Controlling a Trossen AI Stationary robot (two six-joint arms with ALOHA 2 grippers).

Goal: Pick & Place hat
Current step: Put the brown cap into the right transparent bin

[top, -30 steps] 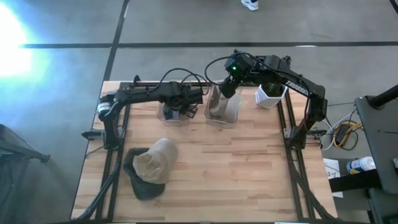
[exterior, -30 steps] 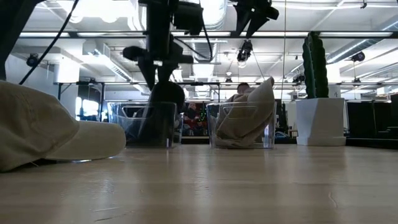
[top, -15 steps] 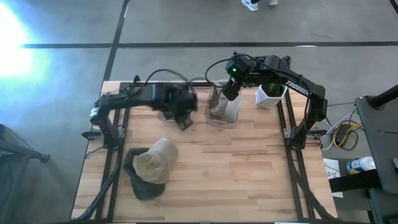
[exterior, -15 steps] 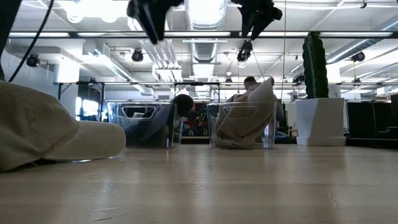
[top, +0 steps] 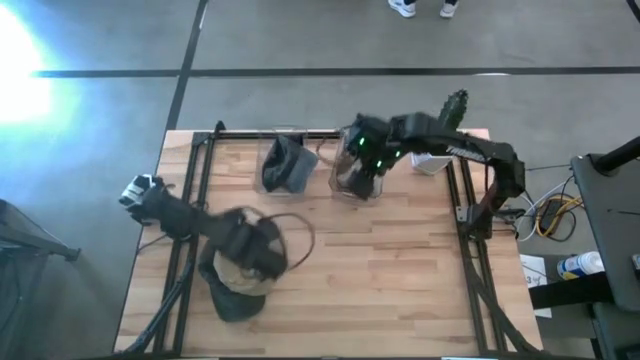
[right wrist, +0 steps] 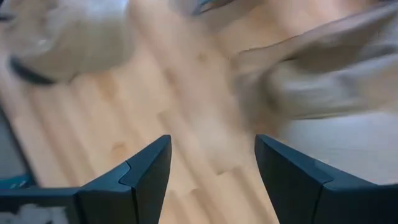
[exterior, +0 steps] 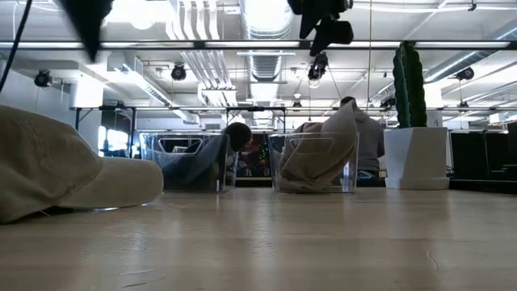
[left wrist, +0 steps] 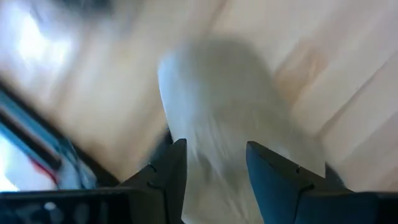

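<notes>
A tan hat (top: 250, 262) lies near the table's near left corner, on top of a dark hat (top: 232, 300); it fills the low view's left (exterior: 56, 174). My left gripper (left wrist: 214, 146) hovers open above this tan hat (left wrist: 230, 93), well clear of it. A dark hat (top: 285, 165) sits in the left clear bin (exterior: 190, 162). Another tan hat (top: 352, 180) sits slumped in the right clear bin (exterior: 315, 162). My right gripper (right wrist: 211, 140) is open above that bin, beside its tan hat (right wrist: 323, 74).
A white pot with a cactus (top: 435, 155) stands at the far right of the table (top: 400, 290), right of the bins; it also shows in the low view (exterior: 416, 145). Bare wood spreads over the middle and the near right.
My left gripper rose out of the left bin, leaving the dark hat there, and swung fast toward the near left corner until it stood over the tan hat. My right gripper shifted a little left and nearer over the right bin.
</notes>
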